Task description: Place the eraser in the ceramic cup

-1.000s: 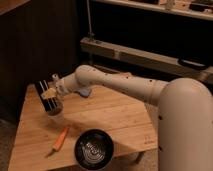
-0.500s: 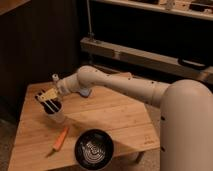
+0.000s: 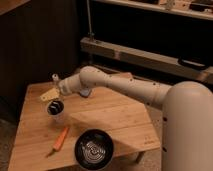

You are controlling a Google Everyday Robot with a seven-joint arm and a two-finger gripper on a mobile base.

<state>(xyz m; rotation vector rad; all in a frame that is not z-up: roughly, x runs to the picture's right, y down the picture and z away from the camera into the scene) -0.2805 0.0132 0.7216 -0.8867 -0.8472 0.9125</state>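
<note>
Here gripper (image 3: 49,95) above ceramic cup (image 3: 56,114), fingers' state unclear; orange tool (image 3: 61,138), black pan (image 3: 93,148) nearby.

The fingers of the hand (image 3: 49,95) are above the ceramic cup (image 3: 56,113), with the eraser (image 3: 55,106) mostly sunk in the cup and the tabletop (image 3: 111,118) cut off at the lower edge.

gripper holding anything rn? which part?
No, nothing. The gripper sits just above the ceramic cup, where something dark shows at the rim; no grasp visible.
</note>
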